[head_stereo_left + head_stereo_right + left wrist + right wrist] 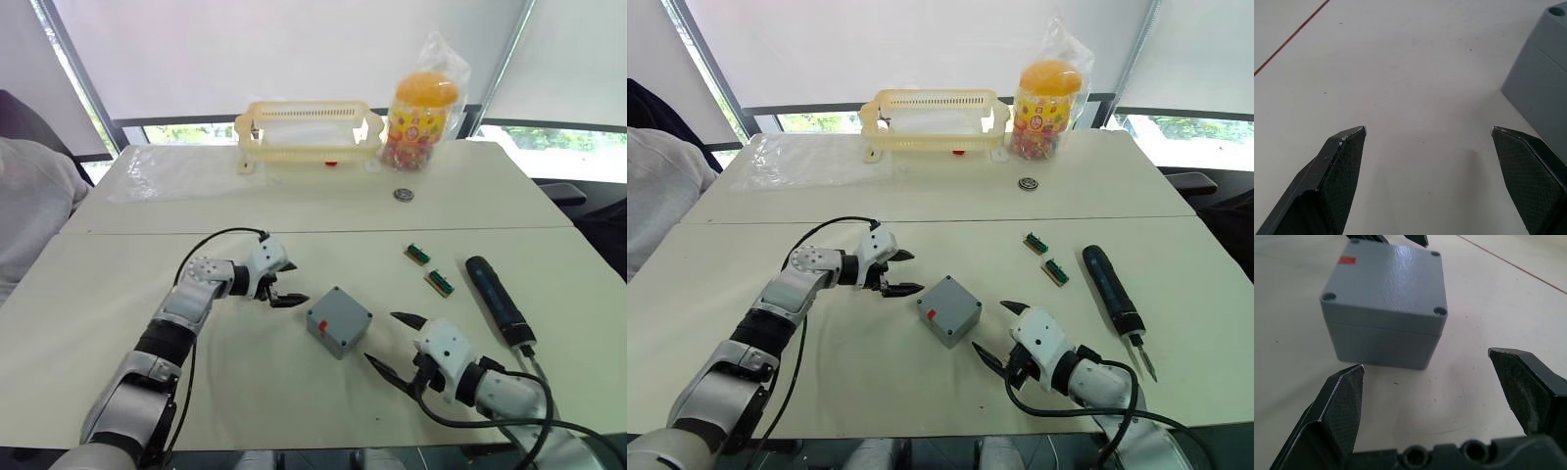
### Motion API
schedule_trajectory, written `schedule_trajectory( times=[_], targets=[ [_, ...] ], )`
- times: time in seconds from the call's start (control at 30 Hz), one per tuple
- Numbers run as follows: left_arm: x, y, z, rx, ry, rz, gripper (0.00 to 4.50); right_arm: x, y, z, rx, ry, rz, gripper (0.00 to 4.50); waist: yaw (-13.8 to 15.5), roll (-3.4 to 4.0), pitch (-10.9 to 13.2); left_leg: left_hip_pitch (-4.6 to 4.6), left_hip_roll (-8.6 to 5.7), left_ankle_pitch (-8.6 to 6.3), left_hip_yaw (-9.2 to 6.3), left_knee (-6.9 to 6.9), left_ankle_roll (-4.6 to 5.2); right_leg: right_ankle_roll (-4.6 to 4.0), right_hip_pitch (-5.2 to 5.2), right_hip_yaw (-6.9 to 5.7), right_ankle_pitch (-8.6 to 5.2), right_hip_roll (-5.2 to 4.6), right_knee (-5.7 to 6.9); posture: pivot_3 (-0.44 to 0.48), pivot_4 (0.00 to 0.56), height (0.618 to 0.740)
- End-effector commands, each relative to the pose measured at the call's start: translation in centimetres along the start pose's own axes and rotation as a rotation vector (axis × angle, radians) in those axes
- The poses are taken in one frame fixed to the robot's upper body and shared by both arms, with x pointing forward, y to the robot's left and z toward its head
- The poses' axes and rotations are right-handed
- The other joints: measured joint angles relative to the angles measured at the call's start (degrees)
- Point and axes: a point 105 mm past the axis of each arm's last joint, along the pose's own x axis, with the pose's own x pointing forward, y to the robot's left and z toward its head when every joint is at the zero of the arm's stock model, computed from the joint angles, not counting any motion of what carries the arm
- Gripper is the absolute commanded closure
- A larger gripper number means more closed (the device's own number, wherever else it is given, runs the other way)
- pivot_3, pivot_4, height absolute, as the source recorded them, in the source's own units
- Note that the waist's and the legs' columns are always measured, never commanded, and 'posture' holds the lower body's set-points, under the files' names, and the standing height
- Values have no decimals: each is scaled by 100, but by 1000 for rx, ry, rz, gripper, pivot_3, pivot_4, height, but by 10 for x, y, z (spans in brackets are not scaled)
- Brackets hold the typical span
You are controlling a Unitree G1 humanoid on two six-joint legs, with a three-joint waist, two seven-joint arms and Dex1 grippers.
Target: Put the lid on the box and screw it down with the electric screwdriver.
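Note:
The grey box (338, 321) stands at the middle of the near table, and the lid (1396, 274) sits on top of it with its corner screw holes showing. A small red mark (321, 326) shows on the box. My left gripper (297, 284) is open just left of the box, apart from it, with nothing between its fingers. My right gripper (382, 337) is open at the box's near right corner, facing it, also holding nothing. The electric screwdriver (495, 294) lies flat on the table to the right, bit toward me.
Two small green circuit boards (418, 254) lie between the box and the screwdriver. A pale yellow basket (309, 132), a candy jar (421, 117), a round metal piece (404, 195) and a clear plastic sheet (167, 176) occupy the far table. A person's sleeve (29, 206) is at the left edge.

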Motion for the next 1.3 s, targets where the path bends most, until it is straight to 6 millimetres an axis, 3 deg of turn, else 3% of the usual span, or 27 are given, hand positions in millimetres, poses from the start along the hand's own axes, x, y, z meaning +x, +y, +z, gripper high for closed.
schedule_trajectory(
  times=[0.03, 0.3, 0.97, 1.17, 1.3],
  targets=[
    [9, -16, 9, 60, -20, -48, 290, 8, 4, -1, -54, -17, 23, 70, -2, 0, 0, 0, 0, 0, 1, 0, 0, 0, 0, 0, 0, 0, -1, 0, 150, 740],
    [6, -32, 8, 56, -6, -81, 290, 24, -12, 2, -69, -47, -11, 70, -6, -1, 1, 0, 0, 0, 0, -1, 0, 0, -1, 1, 0, 0, -1, 0, 150, 740],
    [0, -71, 4, 6, 13, -182, 290, 29, -32, 0, -144, -55, 23, 70, -1, 1, -1, 4, 1, 0, 0, -1, 0, -1, 3, 1, -1, -1, -2, 0, 150, 740],
    [-4, -61, 2, 5, 25, -142, 290, 28, -34, -1, -136, -54, 7, 70, 2, 1, -1, 4, 0, 0, 0, -1, 0, -1, 4, 1, -1, -2, -3, 0, 150, 740],
    [-17, -36, 5, 20, 35, -58, 290, 18, -41, 2, -120, -52, -32, 70, 5, 1, 0, 3, 0, 0, 0, -1, 0, -1, 3, 0, -1, -2, -3, 0, 150, 740]
  ],
)
